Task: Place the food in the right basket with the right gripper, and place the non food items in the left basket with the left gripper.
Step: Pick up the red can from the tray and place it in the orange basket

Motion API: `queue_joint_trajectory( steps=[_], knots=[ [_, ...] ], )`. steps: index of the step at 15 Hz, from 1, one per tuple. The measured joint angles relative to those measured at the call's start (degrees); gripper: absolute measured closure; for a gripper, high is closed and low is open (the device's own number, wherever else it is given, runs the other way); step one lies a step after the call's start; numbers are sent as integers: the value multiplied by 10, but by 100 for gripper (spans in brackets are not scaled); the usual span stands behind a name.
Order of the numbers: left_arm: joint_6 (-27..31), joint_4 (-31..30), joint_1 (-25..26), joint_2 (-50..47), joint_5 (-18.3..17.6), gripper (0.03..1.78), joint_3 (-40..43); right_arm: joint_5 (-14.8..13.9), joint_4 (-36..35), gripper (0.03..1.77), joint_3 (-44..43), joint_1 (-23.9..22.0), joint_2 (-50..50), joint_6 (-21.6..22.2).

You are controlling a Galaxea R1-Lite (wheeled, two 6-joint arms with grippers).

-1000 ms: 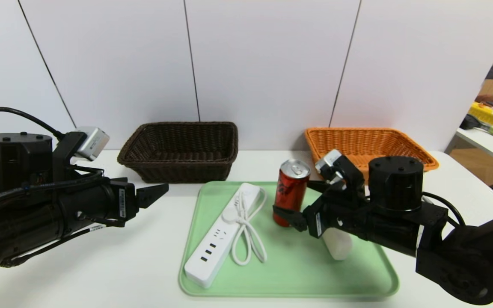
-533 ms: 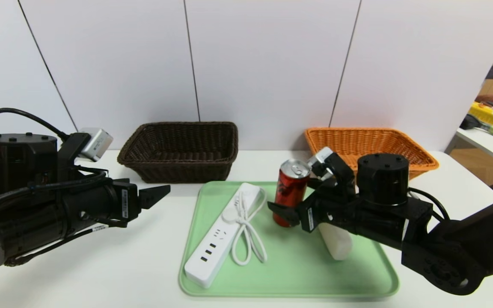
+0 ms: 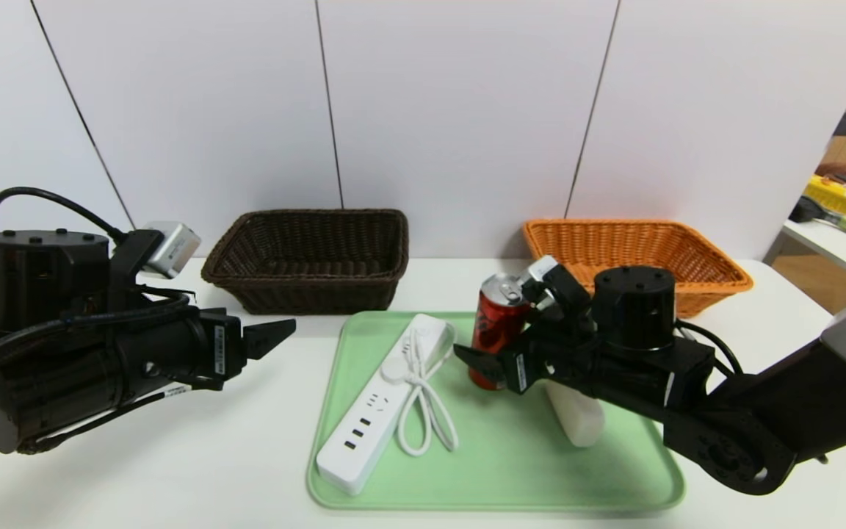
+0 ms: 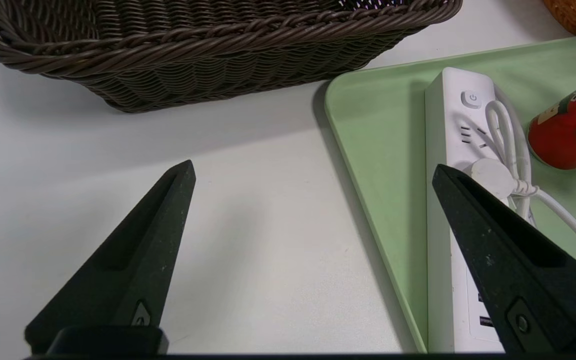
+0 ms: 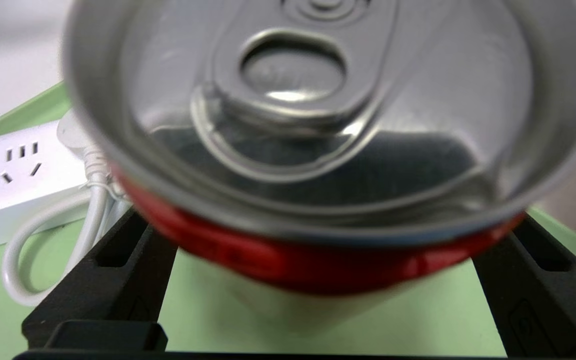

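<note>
A red drink can stands upright on the green tray; the right wrist view looks onto its silver top. My right gripper is open, with one finger on each side of the can's body. No squeeze on the can shows. A white power strip with a coiled cord lies on the tray's left half. My left gripper hangs open over bare table left of the tray, short of the strip. The brown left basket and the orange right basket stand behind.
A white cylindrical item lies on the tray under my right arm. In the left wrist view the brown basket is just ahead and the tray edge sits beside the fingers. A cluttered side table stands far right.
My right gripper has slid left toward the can until its fingers straddle it. My left arm has crept slightly right. Both grippers stay open.
</note>
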Motion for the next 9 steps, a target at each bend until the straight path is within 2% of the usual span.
queue_joint_trajectory(
  steps=[5,9],
  knots=[
    [0,0,-2,2,0,12,0,-2,-12,10,-4,-1,15,-1],
    [0,0,-3,4,0,12,1,-17,-13,10,-10,-1,19,-1]
  ],
)
